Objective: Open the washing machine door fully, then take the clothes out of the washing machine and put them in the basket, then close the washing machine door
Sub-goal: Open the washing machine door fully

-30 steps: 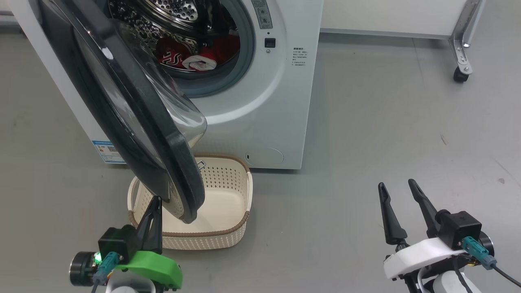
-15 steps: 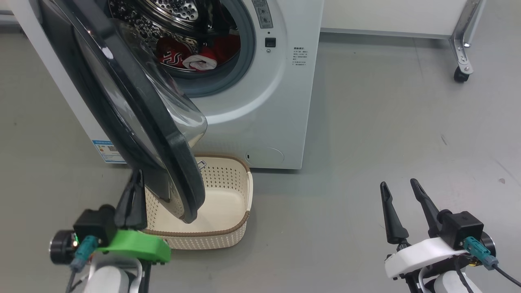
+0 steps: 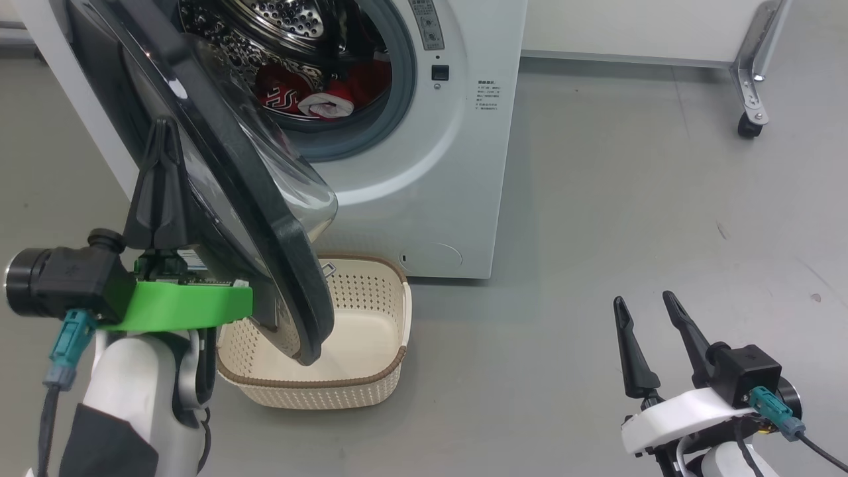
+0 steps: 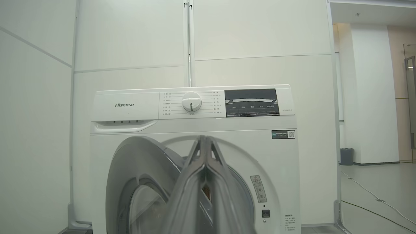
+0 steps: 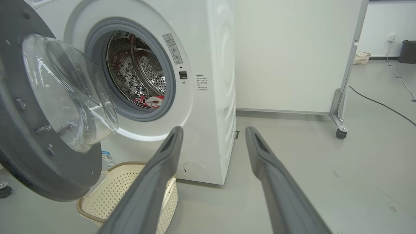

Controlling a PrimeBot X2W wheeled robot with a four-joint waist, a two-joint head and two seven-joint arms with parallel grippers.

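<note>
We raised left gripper [image 3: 161, 129] beside the washing machine door [image 3: 285, 252], fingers together | right gripper [image 3: 644, 299] spread, empty | door only part-open

We see a bare grey floor [image 3: 629, 199]. At the far right, a white partition [image 3: 629, 26] stands on a metal leg with a caster [image 3: 749, 124]. Farther off is a dark bin [image 5: 407, 51].

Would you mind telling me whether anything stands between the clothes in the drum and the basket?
Yes: the washing machine door, standing only part open, hangs over the left part of the basket, between it and the clothes. The basket's right part looks unobstructed.
</note>
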